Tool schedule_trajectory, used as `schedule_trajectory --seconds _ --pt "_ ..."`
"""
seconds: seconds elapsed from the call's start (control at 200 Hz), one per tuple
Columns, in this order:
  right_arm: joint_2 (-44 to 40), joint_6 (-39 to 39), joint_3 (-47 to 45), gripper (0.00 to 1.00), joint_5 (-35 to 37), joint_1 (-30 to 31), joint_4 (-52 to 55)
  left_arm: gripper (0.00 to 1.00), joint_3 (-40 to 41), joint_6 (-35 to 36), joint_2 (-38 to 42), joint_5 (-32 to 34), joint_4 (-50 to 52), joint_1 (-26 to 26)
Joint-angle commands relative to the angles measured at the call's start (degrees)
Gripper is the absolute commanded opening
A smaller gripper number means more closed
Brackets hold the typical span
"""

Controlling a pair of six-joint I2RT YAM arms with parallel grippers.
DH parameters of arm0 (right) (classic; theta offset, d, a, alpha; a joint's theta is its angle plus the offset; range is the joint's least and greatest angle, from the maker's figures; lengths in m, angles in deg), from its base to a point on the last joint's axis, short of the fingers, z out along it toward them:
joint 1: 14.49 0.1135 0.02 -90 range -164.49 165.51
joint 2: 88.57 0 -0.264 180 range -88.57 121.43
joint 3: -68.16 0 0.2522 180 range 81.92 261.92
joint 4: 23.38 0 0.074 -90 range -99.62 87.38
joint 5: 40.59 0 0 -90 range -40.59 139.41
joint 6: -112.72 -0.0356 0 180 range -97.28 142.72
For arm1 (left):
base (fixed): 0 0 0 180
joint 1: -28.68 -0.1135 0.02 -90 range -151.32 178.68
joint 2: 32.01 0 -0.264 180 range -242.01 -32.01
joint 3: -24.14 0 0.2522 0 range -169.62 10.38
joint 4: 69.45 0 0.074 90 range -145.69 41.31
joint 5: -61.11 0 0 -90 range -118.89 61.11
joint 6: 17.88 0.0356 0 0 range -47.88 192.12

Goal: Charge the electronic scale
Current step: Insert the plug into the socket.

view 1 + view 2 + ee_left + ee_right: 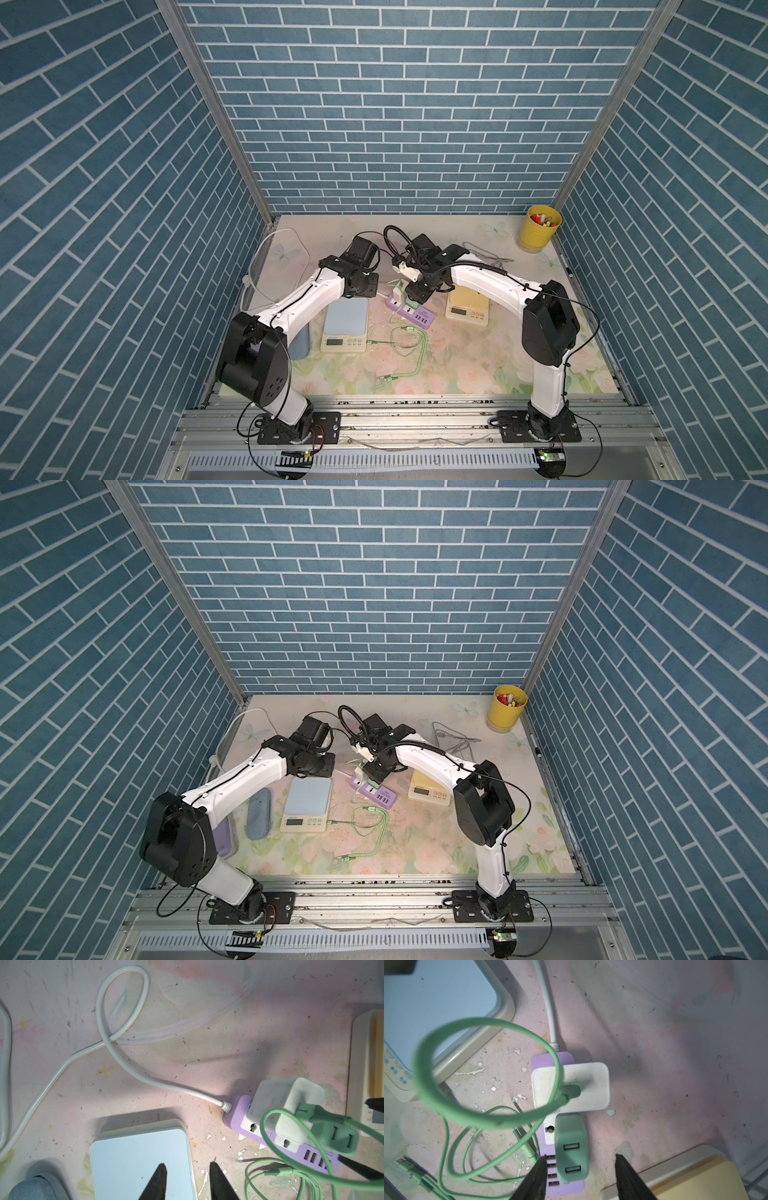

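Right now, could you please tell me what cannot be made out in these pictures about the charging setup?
Green cable at the blue scale: plug too small in both top views to tell if seated.
Power strip sockets: mostly covered by the white adapter and green adapter, right wrist view.
Yellow scale display: too small in a top view, cut off in the right wrist view.
Yellow cup contents: too small in both top views.
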Motion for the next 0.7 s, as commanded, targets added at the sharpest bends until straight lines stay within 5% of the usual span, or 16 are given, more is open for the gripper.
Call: schedule_trajectory --seconds 0.0,0.36,0.695 --pt "-3.80 -1.37 -1.10 0.54 -3.54 -0.22 -1.02 0.38 -1.72 2.27 2.72 0.93 1.94 -0.42" --pt "-16.18 -11.21 -19.17 0.55 -13.42 -5.44 -20.15 0.39 -2.56 8.94 6.95 -9.32 -1.33 -0.06" --pt "-9.76 -13.02 -22.91 0.50 -13.92 -5.94 -30.16 0.37 -5.69 8.84 2.34 -16.53 -3.41 5.60"
